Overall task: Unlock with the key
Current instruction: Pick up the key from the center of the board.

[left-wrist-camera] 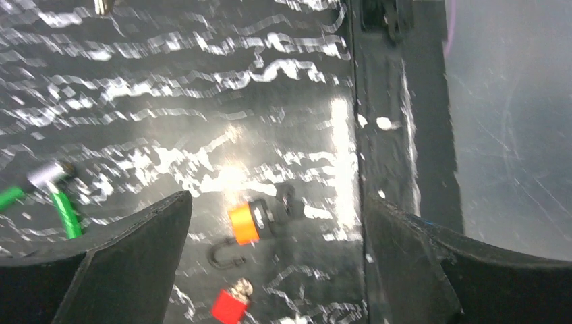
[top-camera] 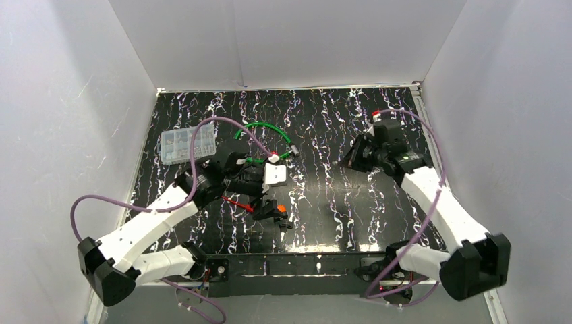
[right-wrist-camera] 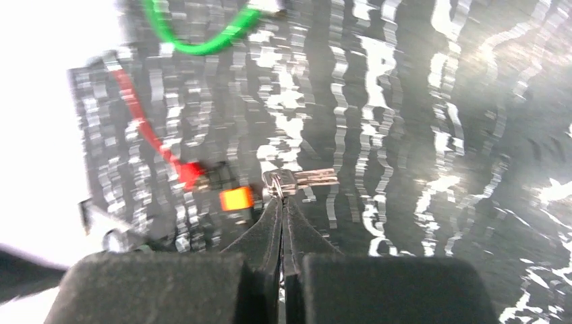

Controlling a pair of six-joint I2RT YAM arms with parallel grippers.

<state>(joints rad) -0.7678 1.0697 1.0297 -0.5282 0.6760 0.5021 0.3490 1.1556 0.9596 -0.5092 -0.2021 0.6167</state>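
A small padlock (left-wrist-camera: 244,223) with an orange body lies on the black marbled mat, its shackle (left-wrist-camera: 226,255) lying flat beside the body. My left gripper (left-wrist-camera: 276,263) hovers over it, open wide, with the lock between its fingers (left-wrist-camera: 135,256) and untouched. In the top view the padlock (top-camera: 278,210) sits just below the left gripper (top-camera: 266,196). My right gripper (right-wrist-camera: 282,199) is shut on the head of a silver key (right-wrist-camera: 300,178), whose blade sticks out to the right. From above, the right gripper (top-camera: 351,159) hangs mid-right of the mat, well apart from the lock.
A red tag (left-wrist-camera: 229,307) lies next to the lock, on a red cable (top-camera: 236,202). A green cable (top-camera: 266,131) loops behind the left arm. A clear compartment box (top-camera: 181,145) stands at the back left. The black base rail (top-camera: 303,263) runs along the near edge.
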